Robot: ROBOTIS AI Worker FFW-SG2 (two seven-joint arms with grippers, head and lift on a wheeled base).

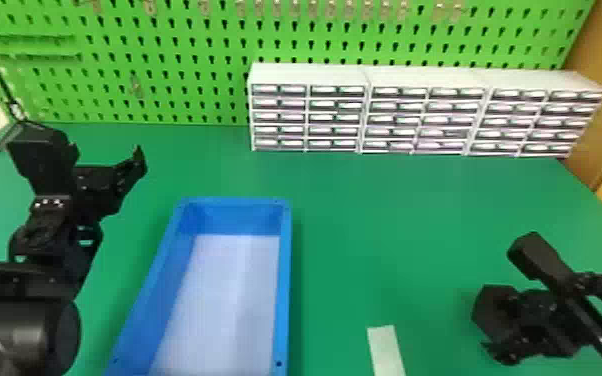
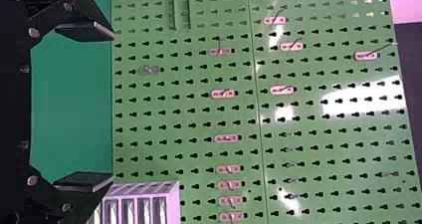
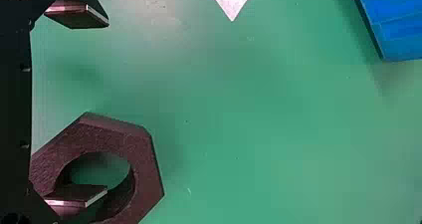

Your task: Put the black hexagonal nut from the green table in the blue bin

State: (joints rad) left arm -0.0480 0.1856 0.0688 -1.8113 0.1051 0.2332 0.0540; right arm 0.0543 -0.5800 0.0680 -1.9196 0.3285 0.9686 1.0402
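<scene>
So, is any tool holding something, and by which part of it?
Nothing is held: the left tool and right tool are open, the black nut unclamped.

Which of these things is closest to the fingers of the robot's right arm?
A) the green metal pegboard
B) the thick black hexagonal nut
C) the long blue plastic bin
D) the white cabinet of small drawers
B: one of the right fingers shows across the round hole of the nut.

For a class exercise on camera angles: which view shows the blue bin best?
The head view: it shows the blue bin from above, with far wall, long sides and pale floor, though the near end is cut off. The right wrist view catches one corner.
</scene>
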